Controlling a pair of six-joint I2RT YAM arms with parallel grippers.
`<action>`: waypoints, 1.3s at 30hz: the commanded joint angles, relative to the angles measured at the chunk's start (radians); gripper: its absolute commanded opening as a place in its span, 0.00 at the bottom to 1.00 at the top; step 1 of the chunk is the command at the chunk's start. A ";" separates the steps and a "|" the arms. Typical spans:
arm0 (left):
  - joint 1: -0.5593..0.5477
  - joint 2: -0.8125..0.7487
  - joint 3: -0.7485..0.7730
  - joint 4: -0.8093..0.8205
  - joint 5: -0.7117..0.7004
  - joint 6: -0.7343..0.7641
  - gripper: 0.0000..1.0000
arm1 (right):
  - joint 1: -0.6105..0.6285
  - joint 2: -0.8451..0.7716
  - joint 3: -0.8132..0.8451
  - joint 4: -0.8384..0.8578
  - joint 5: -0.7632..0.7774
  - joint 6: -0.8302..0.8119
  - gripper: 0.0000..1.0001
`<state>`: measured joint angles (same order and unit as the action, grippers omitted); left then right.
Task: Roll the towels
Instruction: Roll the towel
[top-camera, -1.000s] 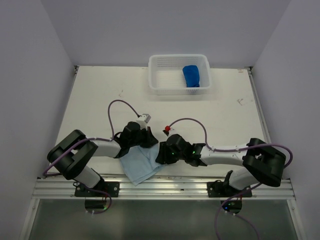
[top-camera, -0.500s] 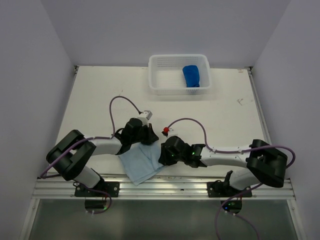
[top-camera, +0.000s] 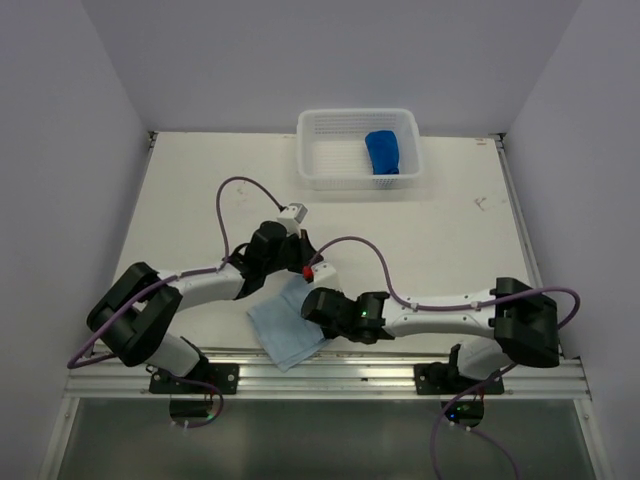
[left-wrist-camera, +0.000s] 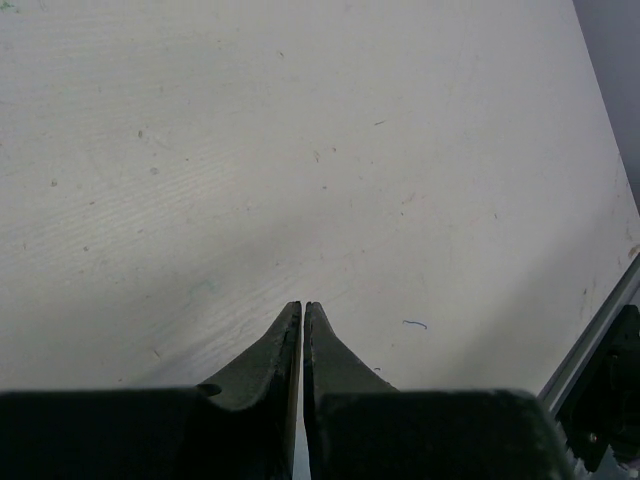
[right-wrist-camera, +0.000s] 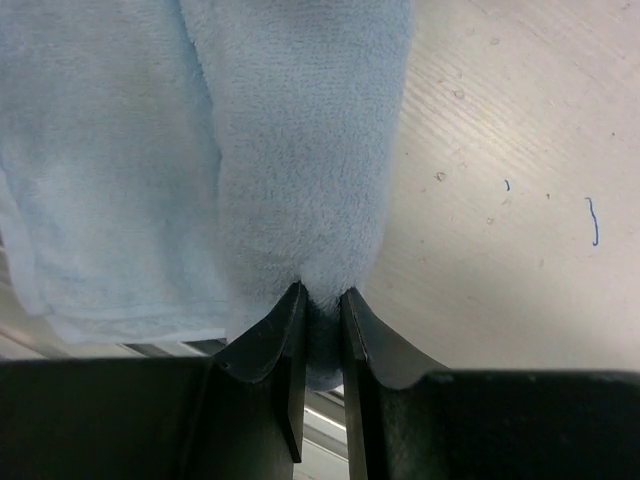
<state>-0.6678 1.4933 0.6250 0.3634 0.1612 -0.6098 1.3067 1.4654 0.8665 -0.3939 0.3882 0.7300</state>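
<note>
The right gripper (right-wrist-camera: 318, 292) is clamped on a thick fold of the pale blue towel (right-wrist-camera: 290, 130). Cloth bunches between the fingertips, then runs ahead of them and off to their left, where a flatter layer lies on the table (right-wrist-camera: 500, 200). To the right of these fingers is bare table. The left gripper (left-wrist-camera: 302, 305) has its fingers pressed together with nothing between them and bare table ahead. The dark blue towel (top-camera: 383, 150) sits in the white basket (top-camera: 340, 182), well apart from both grippers.

Legible text, labels, brands, numbers, signs: none. The counter (left-wrist-camera: 300, 150) shows only small scuffs and specks, not characters, in any view.
</note>
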 joint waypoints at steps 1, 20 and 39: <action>0.007 -0.033 0.025 -0.003 0.012 -0.018 0.08 | 0.052 0.081 0.087 -0.170 0.201 -0.018 0.00; 0.004 -0.038 0.032 0.032 0.061 -0.084 0.08 | 0.166 0.386 0.362 -0.632 0.615 0.140 0.00; -0.004 -0.038 0.059 0.065 0.118 -0.137 0.08 | 0.281 0.667 0.580 -0.907 0.745 0.203 0.00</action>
<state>-0.6682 1.4677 0.6495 0.3599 0.2455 -0.7185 1.5757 2.1151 1.4078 -1.2320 1.0657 0.9058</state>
